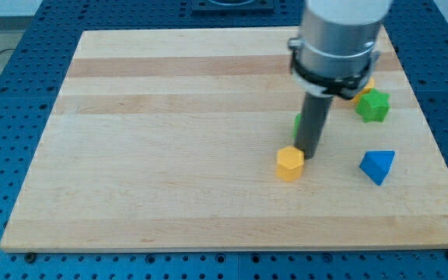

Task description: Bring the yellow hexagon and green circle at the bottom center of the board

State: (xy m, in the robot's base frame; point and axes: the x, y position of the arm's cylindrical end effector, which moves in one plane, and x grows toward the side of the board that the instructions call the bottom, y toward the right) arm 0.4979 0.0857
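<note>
The yellow hexagon (289,163) lies on the wooden board (169,155), right of centre. My tip (310,155) stands just right of it and a little above, touching or nearly touching its upper right side. A sliver of a green block (297,123), likely the green circle, shows just left of the rod, mostly hidden behind it.
A green star-shaped block (373,106) lies at the view's right. An orange-yellow block (363,86) peeks out behind the arm's body, just above the star. A blue block (377,166) lies at the lower right. The board sits on a blue perforated table.
</note>
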